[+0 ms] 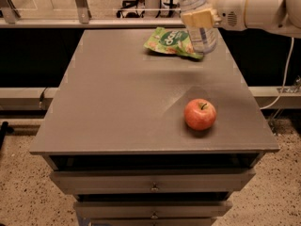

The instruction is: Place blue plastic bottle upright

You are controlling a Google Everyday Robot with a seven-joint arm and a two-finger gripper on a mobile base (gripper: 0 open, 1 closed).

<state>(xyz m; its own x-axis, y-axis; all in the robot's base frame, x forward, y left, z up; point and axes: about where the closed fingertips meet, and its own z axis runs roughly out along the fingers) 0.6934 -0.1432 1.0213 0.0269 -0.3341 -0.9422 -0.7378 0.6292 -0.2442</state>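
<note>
1. The gripper (199, 18) sits at the far right of the tabletop, about 1 o'clock from its centre, on a white arm (256, 7) that comes in from the right edge.
2. Its beige fingers (197, 19) are clamped across the blue plastic bottle (203, 39), gripping it just below the shoulder.
3. The bottle stands nearly upright with its neck up, and its top is cut off by the upper edge of the view.
4. The bottle's base lies just above the right end of a green snack bag (170, 40); whether it touches the bag or the table cannot be told.
5. The snack bag lies flat at about 12 o'clock on the grey table (113, 102), near the back edge.
6. A red apple (200, 114) rests stem up at about 4 o'clock, well apart from the bottle and bag.
7. Under the top are drawers (153, 182) with small knobs.
</note>
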